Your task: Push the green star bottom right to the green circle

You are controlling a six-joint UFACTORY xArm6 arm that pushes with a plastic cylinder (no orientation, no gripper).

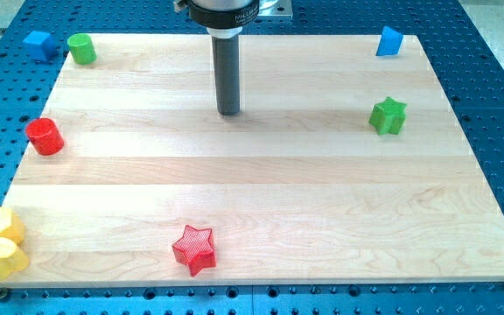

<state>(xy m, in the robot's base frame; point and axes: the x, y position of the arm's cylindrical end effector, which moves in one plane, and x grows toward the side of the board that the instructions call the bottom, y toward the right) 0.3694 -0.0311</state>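
My tip [228, 113]: bare rod end, holding nothing, upper middle of wooden board [261, 210], touching no block. Green star [388, 115]: view's right, well apart from tip. Green circle [81, 49]: top-left corner, upright.

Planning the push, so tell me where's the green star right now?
The green star sits near the board's right edge in the view's upper right, below the blue block and well right of my tip.

No lettering on the arm's mount [224, 10] can be read.
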